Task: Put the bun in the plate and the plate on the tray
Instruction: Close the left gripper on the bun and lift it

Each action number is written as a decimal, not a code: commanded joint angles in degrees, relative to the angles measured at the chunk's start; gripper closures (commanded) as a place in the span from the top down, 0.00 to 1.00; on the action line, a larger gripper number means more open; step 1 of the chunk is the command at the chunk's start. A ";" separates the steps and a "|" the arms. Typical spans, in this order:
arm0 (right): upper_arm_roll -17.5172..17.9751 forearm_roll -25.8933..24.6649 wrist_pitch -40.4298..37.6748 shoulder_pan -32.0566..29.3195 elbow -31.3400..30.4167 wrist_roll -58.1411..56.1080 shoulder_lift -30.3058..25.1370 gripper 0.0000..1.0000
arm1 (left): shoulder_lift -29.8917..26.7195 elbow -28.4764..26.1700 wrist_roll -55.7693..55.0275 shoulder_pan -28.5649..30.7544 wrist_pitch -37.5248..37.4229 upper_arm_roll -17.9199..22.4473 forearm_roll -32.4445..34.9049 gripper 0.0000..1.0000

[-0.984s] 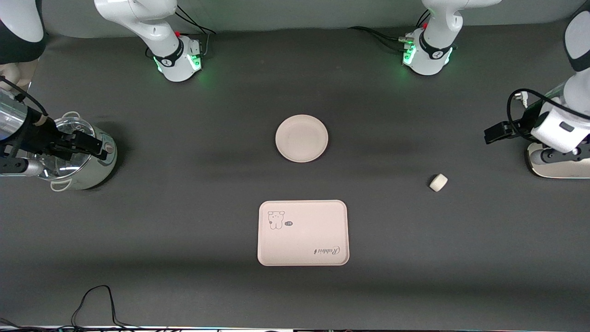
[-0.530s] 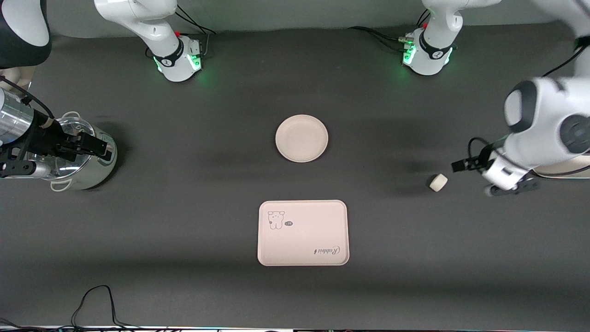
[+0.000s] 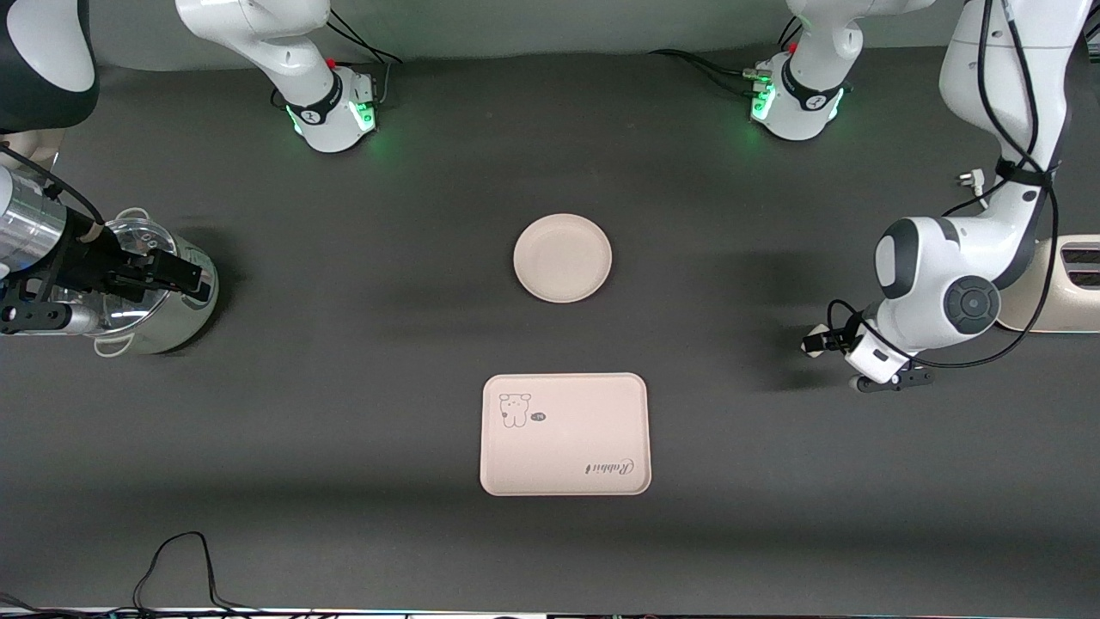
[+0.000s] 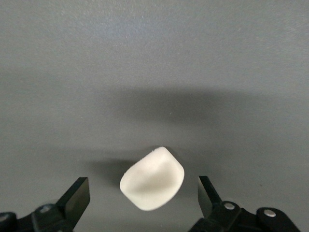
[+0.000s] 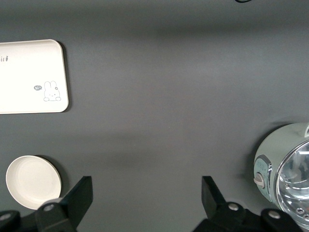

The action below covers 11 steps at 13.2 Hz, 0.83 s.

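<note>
The bun (image 4: 152,179), a small off-white lump, lies on the dark table toward the left arm's end; only a sliver of it (image 3: 809,344) shows in the front view. My left gripper (image 3: 823,340) is low over it, open, with the bun between its fingers (image 4: 77,198) and gaps on both sides. The round cream plate (image 3: 563,258) lies mid-table and also shows in the right wrist view (image 5: 33,181). The cream tray (image 3: 565,434) with the rabbit print lies nearer the front camera than the plate. My right gripper (image 3: 176,273) is open and empty over a pot.
A pale green-white pot with a glass lid (image 3: 146,297) stands at the right arm's end and also shows in the right wrist view (image 5: 287,174). A cream appliance (image 3: 1061,284) stands at the left arm's end. A black cable (image 3: 180,559) lies by the table's front edge.
My left arm has swung from beside the cream appliance down to the bun, and its open fingers now straddle it. The right arm has hardly moved.
</note>
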 commanded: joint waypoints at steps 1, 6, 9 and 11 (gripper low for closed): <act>-0.22 -0.64 0.54 0.29 -0.32 -0.87 -0.05 1.00 | 0.25 -1.37 1.51 0.13 1.77 -0.02 -0.80 1.00; -0.22 -0.64 0.45 0.38 -0.41 -0.87 0.04 1.00 | 1.39 -1.46 1.42 0.13 1.86 -0.02 -0.80 0.99; -0.22 -0.55 0.45 0.90 -0.41 -0.79 0.13 1.00 | 1.66 -1.46 1.42 0.04 1.94 -0.02 -0.89 0.98; -0.22 -0.11 0.63 1.17 -0.32 -0.79 1.09 1.00 | 2.01 -1.46 1.42 0.04 2.12 -0.02 -0.89 0.80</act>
